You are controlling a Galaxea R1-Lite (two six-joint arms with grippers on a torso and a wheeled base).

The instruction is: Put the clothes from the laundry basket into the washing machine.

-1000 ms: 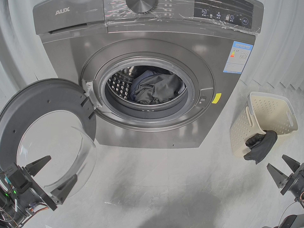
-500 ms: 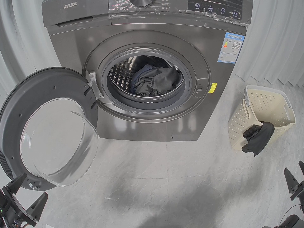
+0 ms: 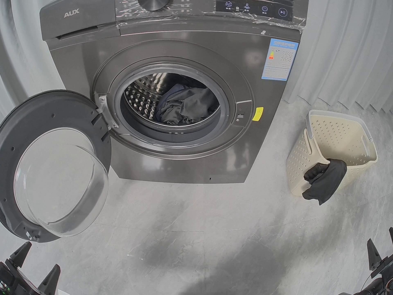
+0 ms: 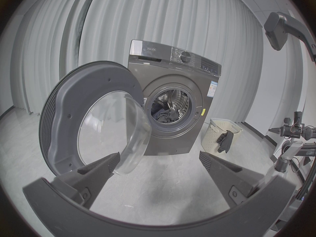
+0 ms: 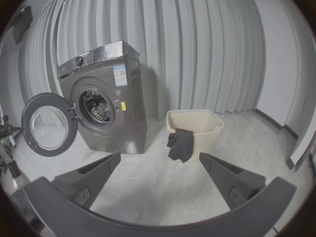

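The grey washing machine [image 3: 172, 54] stands ahead with its round door [image 3: 49, 164] swung open to the left. Dark clothes [image 3: 184, 105] lie in the drum. To its right on the floor sits the cream laundry basket [image 3: 352, 144], a black garment [image 3: 325, 179] draped over its front rim. My left gripper [image 3: 35, 263] is open low at the left, below the door, holding nothing. My right gripper [image 3: 382, 248] is open low at the right, short of the basket. In the right wrist view the basket [image 5: 207, 122] and black garment [image 5: 180, 144] lie ahead between the open fingers.
Pleated grey curtains [image 3: 352, 41] run behind the machine and basket. Bare grey floor [image 3: 204, 234] spreads between me and the machine. The open door juts into the left side of that space.
The head view has pulled back and shifted, so machine and basket sit farther off. Both grippers have moved toward the lower corners of the view, away from the door and basket, still open.
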